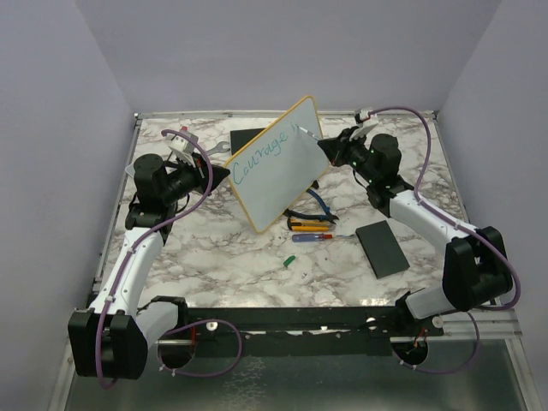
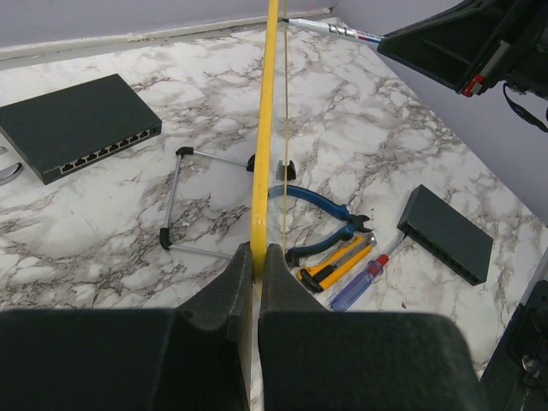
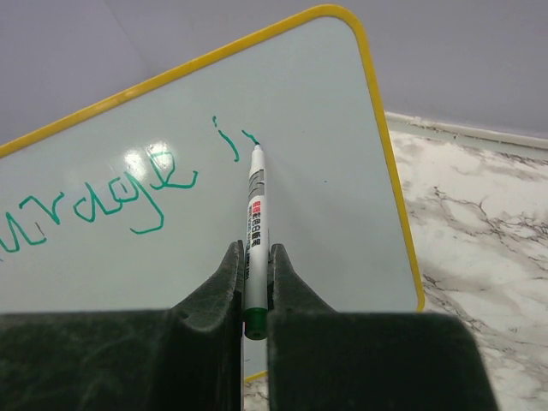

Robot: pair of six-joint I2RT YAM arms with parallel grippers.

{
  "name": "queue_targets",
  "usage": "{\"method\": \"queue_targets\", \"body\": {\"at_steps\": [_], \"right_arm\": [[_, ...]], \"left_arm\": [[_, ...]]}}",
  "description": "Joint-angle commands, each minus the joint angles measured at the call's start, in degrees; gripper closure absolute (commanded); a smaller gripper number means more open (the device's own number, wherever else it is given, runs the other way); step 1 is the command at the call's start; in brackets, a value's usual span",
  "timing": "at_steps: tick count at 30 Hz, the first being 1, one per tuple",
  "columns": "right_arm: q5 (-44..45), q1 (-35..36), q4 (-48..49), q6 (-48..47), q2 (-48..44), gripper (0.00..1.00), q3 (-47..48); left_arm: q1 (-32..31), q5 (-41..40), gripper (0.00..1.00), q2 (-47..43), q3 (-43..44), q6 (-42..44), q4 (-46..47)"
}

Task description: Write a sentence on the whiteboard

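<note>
The whiteboard [image 1: 276, 163], white with a yellow rim, is held tilted up off the table. My left gripper [image 1: 224, 171] is shut on its left edge; in the left wrist view the yellow rim [image 2: 261, 171] runs edge-on from between my jaws [image 2: 255, 257]. My right gripper [image 1: 330, 147] is shut on a grey marker [image 3: 255, 223] with a green end, its tip touching the board [image 3: 325, 171]. The sentence [image 1: 261, 154] in teal cursive reads "Courage i" with a new stroke starting [image 3: 244, 141].
Behind and below the board lie blue pliers [image 2: 321, 205], a yellow utility knife [image 2: 330, 265], a screwdriver [image 2: 360, 282], a wire stand [image 2: 184, 201], two black network switches [image 2: 77, 124] [image 2: 445, 233] and a green marker cap [image 1: 288, 259].
</note>
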Motion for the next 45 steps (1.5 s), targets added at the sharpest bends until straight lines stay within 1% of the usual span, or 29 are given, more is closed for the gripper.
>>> {"method": "queue_targets", "body": {"at_steps": [1,9,25,45], "right_arm": [[-0.31,0.06,-0.49,0.04,0.46,0.99,-1.82],[-0.65,-0.02,-0.28,0.14,0.37,0.99,-1.33],[-1.16,0.06,1.15,-0.04,0.97,1.00,3.01],[4.52,0.01,0.66,-0.24,3.52,0.99,4.51]], "left_arm": [[0.05,0.39,1.00,-1.21,-0.41,0.97,1.64],[0.03,0.45,1.00,-1.21,-0.46,0.91,1.70],[0.03,0.37,1.00,-1.21,-0.48,0.94,1.73],[0.07,0.36,1.00,-1.21,-0.65,1.00,1.70]]}}
